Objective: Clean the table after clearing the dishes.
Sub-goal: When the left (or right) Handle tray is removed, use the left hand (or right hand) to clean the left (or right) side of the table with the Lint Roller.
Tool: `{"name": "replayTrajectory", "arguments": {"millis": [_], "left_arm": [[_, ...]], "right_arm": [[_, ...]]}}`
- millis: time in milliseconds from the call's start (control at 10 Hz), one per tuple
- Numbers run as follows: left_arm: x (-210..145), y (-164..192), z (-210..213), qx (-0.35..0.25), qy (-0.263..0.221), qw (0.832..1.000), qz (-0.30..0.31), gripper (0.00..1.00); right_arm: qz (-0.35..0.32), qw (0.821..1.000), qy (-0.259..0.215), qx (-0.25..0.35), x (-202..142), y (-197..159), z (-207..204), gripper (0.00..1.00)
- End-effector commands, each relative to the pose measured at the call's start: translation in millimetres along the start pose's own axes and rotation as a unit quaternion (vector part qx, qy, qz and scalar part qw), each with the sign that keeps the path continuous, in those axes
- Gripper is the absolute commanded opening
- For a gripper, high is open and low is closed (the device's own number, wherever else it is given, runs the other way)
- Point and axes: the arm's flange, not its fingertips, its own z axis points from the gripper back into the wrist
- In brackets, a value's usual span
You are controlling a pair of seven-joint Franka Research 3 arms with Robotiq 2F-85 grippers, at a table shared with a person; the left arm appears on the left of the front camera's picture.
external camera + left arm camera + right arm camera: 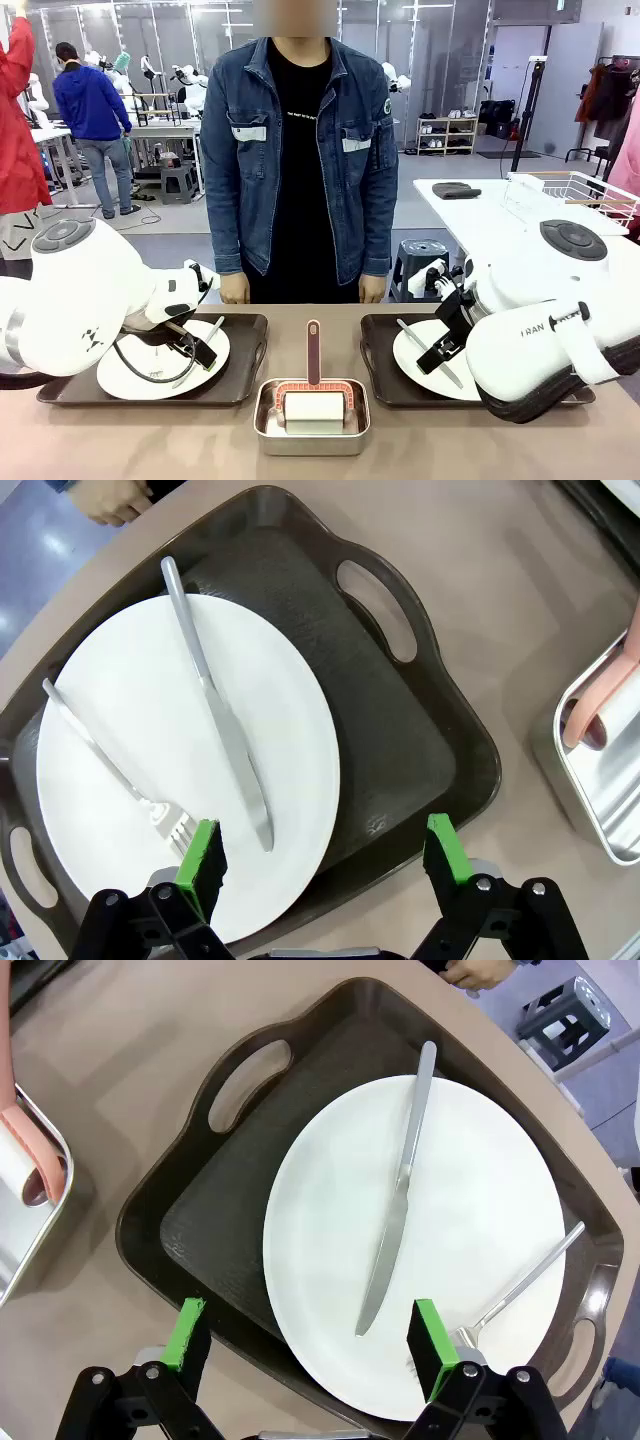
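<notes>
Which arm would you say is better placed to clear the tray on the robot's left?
Left: its open fingers hover directly over that tray and plate, while the right arm's fingers hover over the other tray, beyond the steel pan.

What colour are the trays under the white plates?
Dark brown, both; the left tray shows it best in the left wrist view.

table (450, 440): taupe top | on it: left tray (245, 352), steel pan (262, 426) between, right tray (376, 362)

Matt, smooth table (520, 600); dark plastic tray (390, 750), grainy inside; glossy white plate (120, 680); dull-silver metal knife (215, 705); shiny steel pan (311, 440).
</notes>
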Motion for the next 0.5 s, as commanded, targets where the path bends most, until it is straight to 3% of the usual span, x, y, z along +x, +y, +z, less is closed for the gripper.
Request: {"name": "replayTrajectory", "arguments": {"millis": [0, 400], "left_arm": [[0.1, -0.2, 0.0, 0.0, 0.0, 1.0, 0.0, 1.0], [0.1, -0.2, 0.0, 0.0, 0.0, 1.0, 0.0, 1.0]], "right_arm": [[0.0, 1.0, 0.0, 0.0, 0.0, 0.0, 0.0, 1.0], [0.0, 1.0, 0.0, 0.0, 0.0, 0.0, 0.0, 1.0]]}}
